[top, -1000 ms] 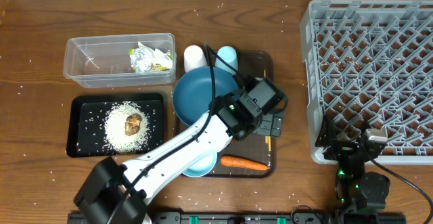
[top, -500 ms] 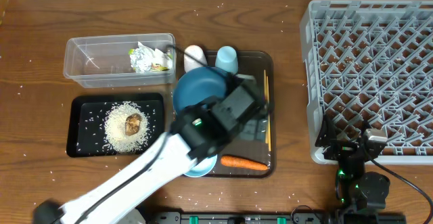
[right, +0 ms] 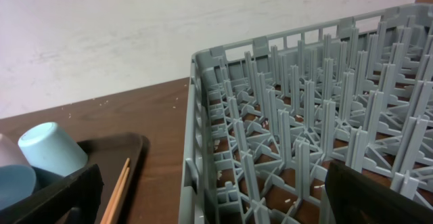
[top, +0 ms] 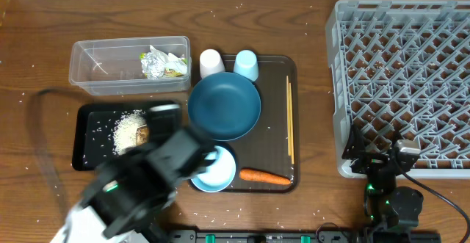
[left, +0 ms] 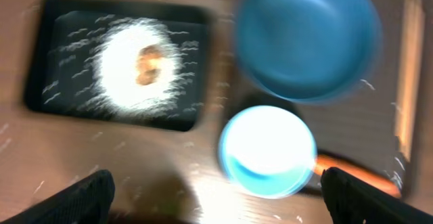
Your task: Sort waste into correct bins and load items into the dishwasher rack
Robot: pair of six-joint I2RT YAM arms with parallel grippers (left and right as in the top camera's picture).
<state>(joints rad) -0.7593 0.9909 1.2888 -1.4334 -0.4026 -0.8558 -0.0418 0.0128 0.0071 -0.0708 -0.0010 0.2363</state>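
Overhead, blurred left arm [top: 139, 184] overlaps black tray [top: 92, 136] corner, pincer [left: 220, 195] wide, empty.

Your left arm [top: 139, 184] reads blurred, low on the left side. Left gripper [left: 216, 195]: jaws spread wide, nothing between. Right gripper [right: 213, 198]: same, wide and empty.

No lettering, number or sign can be read in any view. The crumpled white-green-yellow plastic wrapper [top: 163, 62], lying in the clear rectangular plastic tub [top: 88, 78] at the upper left of the overhead view, carries coloured print too small to make out.
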